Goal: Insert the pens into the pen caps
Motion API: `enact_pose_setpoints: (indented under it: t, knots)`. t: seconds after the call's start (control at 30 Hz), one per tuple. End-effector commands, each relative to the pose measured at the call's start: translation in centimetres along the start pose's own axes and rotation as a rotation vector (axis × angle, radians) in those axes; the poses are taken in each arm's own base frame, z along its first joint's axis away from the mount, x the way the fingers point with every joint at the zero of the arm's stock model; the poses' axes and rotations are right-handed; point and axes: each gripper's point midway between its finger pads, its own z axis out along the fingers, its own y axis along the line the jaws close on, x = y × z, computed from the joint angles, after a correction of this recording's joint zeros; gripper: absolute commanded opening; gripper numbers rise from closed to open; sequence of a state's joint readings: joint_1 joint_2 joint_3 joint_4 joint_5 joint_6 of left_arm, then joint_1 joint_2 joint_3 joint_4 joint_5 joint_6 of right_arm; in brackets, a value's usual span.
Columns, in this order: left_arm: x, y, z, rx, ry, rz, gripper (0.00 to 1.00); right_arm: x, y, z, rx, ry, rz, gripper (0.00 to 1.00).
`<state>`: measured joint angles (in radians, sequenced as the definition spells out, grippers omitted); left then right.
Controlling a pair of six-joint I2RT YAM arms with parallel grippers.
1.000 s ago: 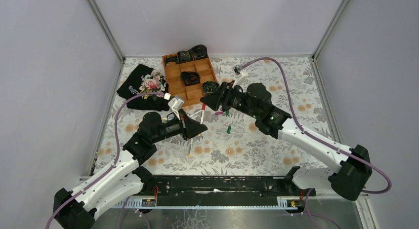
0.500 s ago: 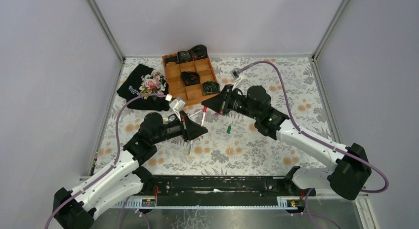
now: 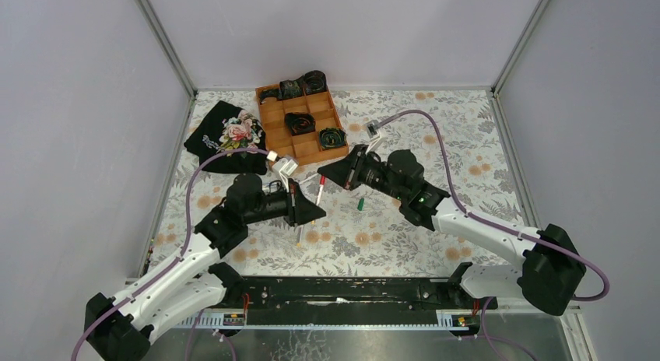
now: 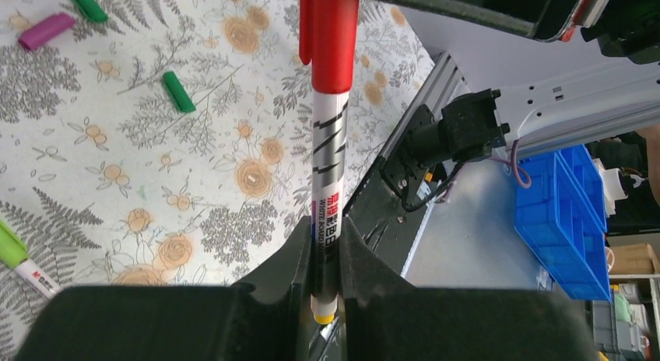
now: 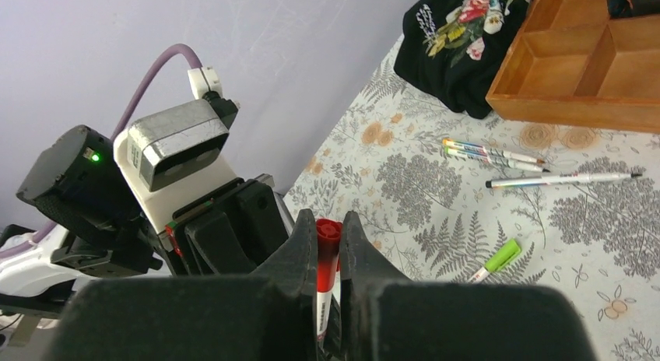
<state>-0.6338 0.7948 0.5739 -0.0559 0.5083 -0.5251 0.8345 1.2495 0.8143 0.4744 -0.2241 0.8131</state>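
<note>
Now | right hand (image 5: 328,219) newly clamped on red cap (image 5: 327,256) | left hand (image 4: 327,230) grips pen (image 4: 330,162)

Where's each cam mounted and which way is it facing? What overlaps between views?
Top external: above and behind the robot, looking down on the table; left arm and right arm show, bases at the bottom.
Left wrist: on the left arm, looking across the table toward the right arm's side; left gripper at the bottom, shut on the pen.
Right wrist: on the right arm, facing the left arm; right gripper shut on the red cap.
Shared: both wrist views show the red cap.
</note>
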Motion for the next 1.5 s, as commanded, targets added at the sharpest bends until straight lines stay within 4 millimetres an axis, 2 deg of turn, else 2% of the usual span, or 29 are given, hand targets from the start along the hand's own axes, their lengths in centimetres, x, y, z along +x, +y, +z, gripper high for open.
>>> enact_pose_setpoints:
  t: [0.0,0.07,0.13,0.17,0.2,0.27,0.3,0.37,0.5,0.67,0.8,1.0,1.17,1.33,1.47]
  knots:
    - [-11.1,-4.1,-1.7,0.072,-0.382,0.175,0.00,13.7,0.2,-4.0,-0.034,0.491,0.095,0.00]
    - [-10.2,-3.2,-1.3,0.044,-0.339,0.169,0.00,13.2,-0.3,-4.2,0.007,0.467,0.080,0.00]
    - [-8.5,-1.3,-0.6,-0.014,-0.269,0.150,0.00,11.6,-0.8,-4.2,0.070,0.406,0.029,0.01]
    - [-7.4,-0.1,-0.3,-0.053,-0.231,0.127,0.00,10.4,-1.3,-4.2,0.114,0.368,-0.002,0.07]
    - [-6.3,1.1,-0.1,-0.093,-0.196,0.103,0.00,9.0,-1.4,-4.2,0.155,0.322,-0.032,0.20]
    - [-3.5,3.7,0.4,-0.187,-0.116,0.040,0.00,6.2,-2.4,-4.5,0.267,0.230,-0.093,0.51]
    - [-1.9,4.9,0.5,-0.236,-0.072,0.006,0.00,4.5,-2.8,-4.7,0.323,0.173,-0.119,0.62]
    - [0.9,6.8,0.7,-0.321,0.003,-0.054,0.00,2.3,-3.7,-5.4,0.411,0.101,-0.164,0.72]
    - [6.0,9.0,1.6,-0.432,0.159,-0.111,0.00,1.0,-5.5,-6.4,0.525,0.057,-0.213,0.78]
    - [9.4,11.1,2.1,-0.580,0.297,-0.088,0.00,2.2,-7.3,-7.1,0.594,0.080,-0.192,0.78]
    - [10.6,12.7,2.1,-0.683,0.357,-0.082,0.00,3.0,-8.3,-7.9,0.626,0.070,-0.153,0.78]
    - [13.0,13.9,2.3,-0.734,0.473,-0.085,0.03,3.3,-9.2,-9.1,0.657,0.046,-0.129,0.78]
    - [13.3,14.4,2.2,-0.765,0.500,-0.072,0.14,3.2,-9.5,-9.9,0.679,0.034,-0.138,0.78]
    - [11.0,13.9,3.1,-0.754,0.455,-0.017,0.34,2.8,-9.8,-10.5,0.698,0.018,-0.152,0.79]
    - [6.1,14.1,3.7,-0.813,0.390,0.086,0.47,2.6,-10.3,-10.9,0.720,0.015,-0.161,0.79]
